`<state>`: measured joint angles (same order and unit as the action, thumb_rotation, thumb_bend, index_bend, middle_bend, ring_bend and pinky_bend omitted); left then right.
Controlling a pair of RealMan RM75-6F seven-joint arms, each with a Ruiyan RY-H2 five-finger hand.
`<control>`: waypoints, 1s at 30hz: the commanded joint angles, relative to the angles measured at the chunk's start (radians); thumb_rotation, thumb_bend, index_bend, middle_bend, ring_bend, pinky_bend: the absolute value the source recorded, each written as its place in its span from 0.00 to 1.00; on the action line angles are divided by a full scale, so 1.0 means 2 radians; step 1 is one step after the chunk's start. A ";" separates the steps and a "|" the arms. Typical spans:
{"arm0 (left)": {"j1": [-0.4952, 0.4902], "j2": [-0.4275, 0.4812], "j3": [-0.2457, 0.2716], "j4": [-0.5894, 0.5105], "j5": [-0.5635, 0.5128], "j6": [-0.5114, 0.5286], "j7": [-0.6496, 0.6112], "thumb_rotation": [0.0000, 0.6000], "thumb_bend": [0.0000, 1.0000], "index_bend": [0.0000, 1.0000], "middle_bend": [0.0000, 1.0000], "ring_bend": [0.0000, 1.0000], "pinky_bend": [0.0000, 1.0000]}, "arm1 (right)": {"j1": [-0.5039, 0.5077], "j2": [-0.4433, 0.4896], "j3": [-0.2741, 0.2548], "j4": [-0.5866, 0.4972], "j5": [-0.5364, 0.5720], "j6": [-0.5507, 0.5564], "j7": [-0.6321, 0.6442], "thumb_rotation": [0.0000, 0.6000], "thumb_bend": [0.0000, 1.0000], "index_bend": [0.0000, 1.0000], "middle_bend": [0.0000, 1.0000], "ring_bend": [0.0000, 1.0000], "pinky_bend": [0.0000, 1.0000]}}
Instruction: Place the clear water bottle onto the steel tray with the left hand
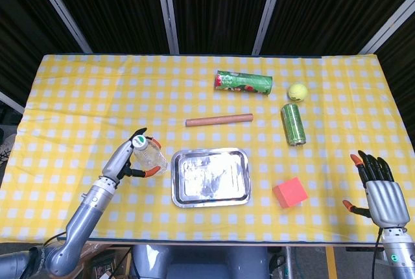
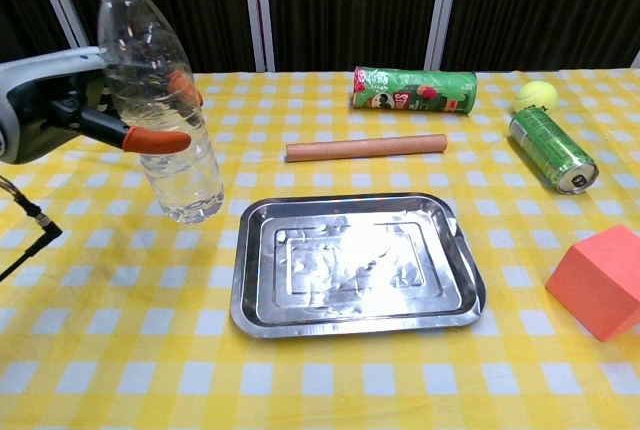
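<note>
Water bottle: the clear water bottle (image 2: pixel 158 100) with a white cap is lifted off the bench, tilted slightly, just left of the steel tray and not over it.
Left hand: the left hand (image 2: pixel 70 110) grips the bottle around its middle, orange-tipped fingers (image 2: pixel 155 139) wrapped across the front.
Steel tray: the steel tray (image 2: pixel 355 322) lies flat near the front edge of the bench (image 2: pixel 120 350), with nothing in it.
Right hand: the right hand (image 1: pixel 385 194) hovers at the far right edge in the head view, its fingers spread apart and holding nothing.
Other things: a wooden rod (image 2: pixel 365 147), a green chip can (image 2: pixel 414 89), a green drink can (image 2: pixel 551 149), a tennis ball (image 2: pixel 536 96) and a red block (image 2: pixel 601 281) lie on the yellow checked cloth.
</note>
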<state>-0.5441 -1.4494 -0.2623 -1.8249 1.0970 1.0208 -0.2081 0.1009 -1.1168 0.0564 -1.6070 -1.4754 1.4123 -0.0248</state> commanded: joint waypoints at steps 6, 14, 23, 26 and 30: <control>-0.063 -0.070 -0.029 0.014 -0.085 -0.010 0.079 1.00 0.39 0.55 0.46 0.02 0.02 | 0.004 -0.003 0.001 0.003 0.004 -0.006 -0.001 1.00 0.18 0.00 0.02 0.00 0.00; -0.059 -0.048 -0.042 -0.058 -0.078 0.013 0.088 1.00 0.38 0.55 0.46 0.02 0.02 | -0.001 0.004 -0.002 0.000 0.000 -0.001 0.018 1.00 0.18 0.00 0.02 0.00 0.00; -0.104 -0.007 -0.098 -0.193 -0.169 0.045 0.175 1.00 0.37 0.54 0.45 0.02 0.02 | 0.001 0.004 -0.002 -0.001 -0.002 -0.003 0.018 1.00 0.18 0.00 0.02 0.00 0.00; -0.122 -0.006 -0.107 -0.212 -0.198 0.066 0.203 1.00 0.37 0.54 0.45 0.02 0.02 | 0.000 0.005 -0.002 -0.001 -0.003 -0.001 0.019 1.00 0.18 0.00 0.02 0.00 0.00; -0.130 -0.013 -0.093 -0.210 -0.217 0.075 0.211 1.00 0.37 0.54 0.45 0.02 0.02 | 0.000 0.007 -0.002 -0.003 -0.005 0.002 0.024 1.00 0.18 0.00 0.02 0.00 0.00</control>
<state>-0.7956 -1.4730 -0.4575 -2.2464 0.6715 1.1664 0.2102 0.1002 -1.1023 0.0523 -1.6123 -1.4856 1.4168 0.0227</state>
